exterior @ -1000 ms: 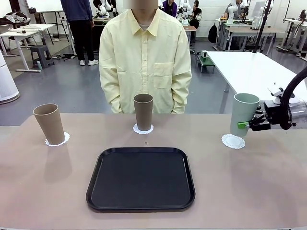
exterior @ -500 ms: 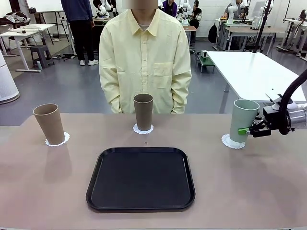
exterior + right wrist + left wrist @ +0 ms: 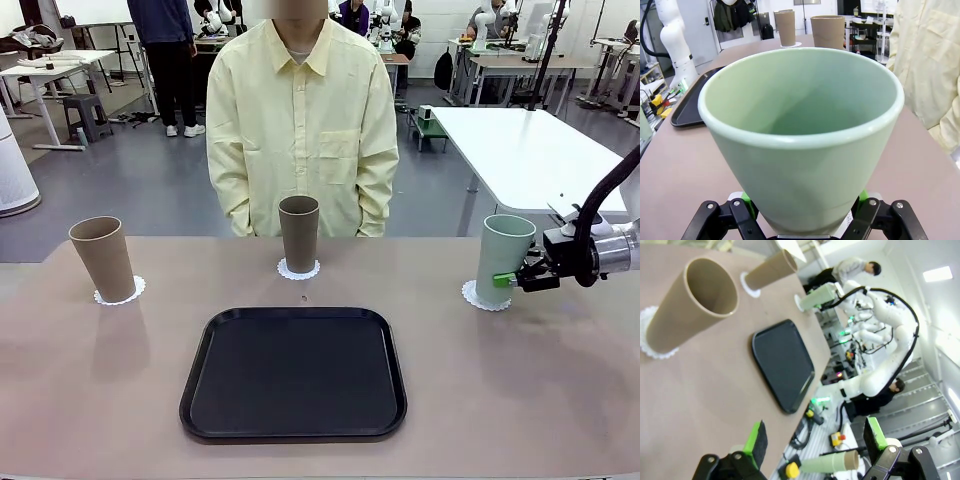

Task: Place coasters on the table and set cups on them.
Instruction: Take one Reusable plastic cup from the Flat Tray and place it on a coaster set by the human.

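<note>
A mint green cup stands upright with its base on the right coaster, and my right gripper is shut on its lower side. In the right wrist view that cup rises between the fingers of the gripper. Two brown cups stand on their coasters at the left and far middle of the table. My left gripper is open and holds nothing, raised above the table near the left brown cup.
A black tray lies bare in the middle of the table, nearer my side. A person in a pale yellow shirt stands at the far edge behind the middle cup. A white table stands behind at the right.
My right gripper has brought the mint cup down and slightly left, from beside and above the right coaster onto it. The brown cups and the tray have not moved.
</note>
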You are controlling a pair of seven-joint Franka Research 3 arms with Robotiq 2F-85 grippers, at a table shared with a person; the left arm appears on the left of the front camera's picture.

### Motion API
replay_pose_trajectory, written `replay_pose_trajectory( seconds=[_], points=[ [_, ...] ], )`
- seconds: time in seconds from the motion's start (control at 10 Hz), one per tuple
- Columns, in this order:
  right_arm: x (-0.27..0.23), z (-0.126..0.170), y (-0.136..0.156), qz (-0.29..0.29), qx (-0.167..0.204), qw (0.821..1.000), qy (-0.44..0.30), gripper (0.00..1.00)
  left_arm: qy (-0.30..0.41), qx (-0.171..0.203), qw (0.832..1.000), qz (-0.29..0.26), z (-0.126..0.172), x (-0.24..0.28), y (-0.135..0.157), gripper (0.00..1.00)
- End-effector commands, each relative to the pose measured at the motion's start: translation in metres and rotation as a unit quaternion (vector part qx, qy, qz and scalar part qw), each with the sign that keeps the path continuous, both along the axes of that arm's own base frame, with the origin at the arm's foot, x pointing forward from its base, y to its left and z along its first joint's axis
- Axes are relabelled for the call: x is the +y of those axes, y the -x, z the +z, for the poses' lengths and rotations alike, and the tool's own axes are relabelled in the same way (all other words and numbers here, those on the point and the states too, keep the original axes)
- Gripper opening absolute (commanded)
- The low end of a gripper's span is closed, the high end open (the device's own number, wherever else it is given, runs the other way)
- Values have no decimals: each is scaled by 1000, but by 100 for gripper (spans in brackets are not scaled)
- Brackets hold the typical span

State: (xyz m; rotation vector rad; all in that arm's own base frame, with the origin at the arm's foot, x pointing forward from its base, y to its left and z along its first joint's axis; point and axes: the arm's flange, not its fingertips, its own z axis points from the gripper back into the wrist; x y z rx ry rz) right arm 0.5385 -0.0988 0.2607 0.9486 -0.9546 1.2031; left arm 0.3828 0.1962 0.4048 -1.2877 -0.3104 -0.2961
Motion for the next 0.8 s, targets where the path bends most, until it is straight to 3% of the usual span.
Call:
replay_pose_trajectory(
  seconds=[0.0,0.7],
  points=[
    [3,2,-7,10,-9,1000,-11,82,2,-4,1000,-2,2,1,2,100],
    [4,-7,-18,12,7,1000,-13,82,2,-4,1000,-2,2,1,2,100]
  ],
)
